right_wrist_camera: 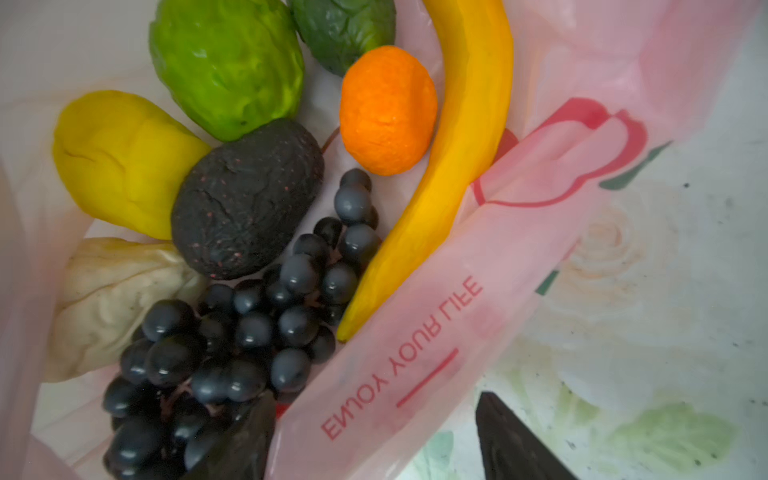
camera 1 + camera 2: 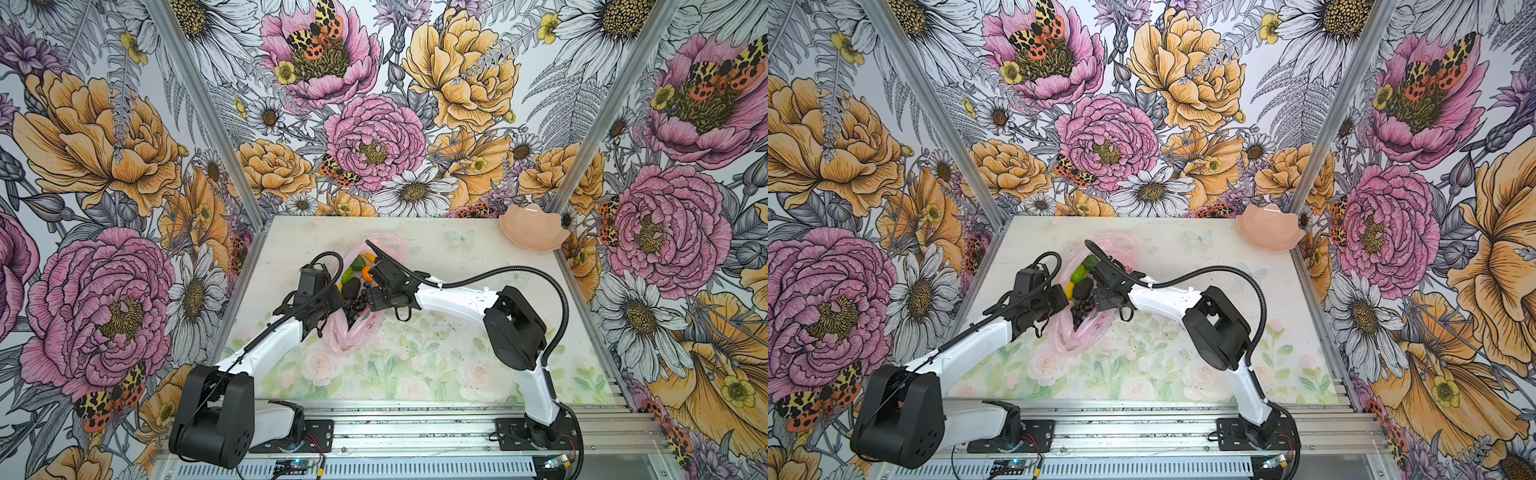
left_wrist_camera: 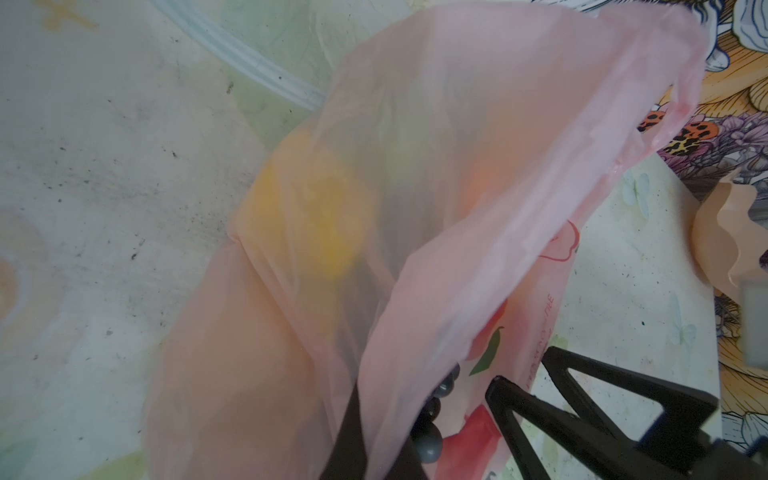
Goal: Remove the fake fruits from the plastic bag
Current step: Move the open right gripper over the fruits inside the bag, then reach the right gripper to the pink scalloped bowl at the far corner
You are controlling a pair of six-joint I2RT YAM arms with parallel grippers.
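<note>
Dark grape bunch lies among the other fake fruits, all inside the plastic bag on the worktop. Clenched on its edge, the left hand probably keeps the mouth open; the right hand, released, straddles the rim.

Table with plastic bag, bowl

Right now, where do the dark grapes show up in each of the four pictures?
In a top view: grape bunch mid-table, in the open plastic bag.
In a top view: there again, just below the avocado.
Left wrist: a few grapes peek from under the pink film.
Right wrist: big and close, beside the banana.
Shared landmark: the bag, in all four.
</note>
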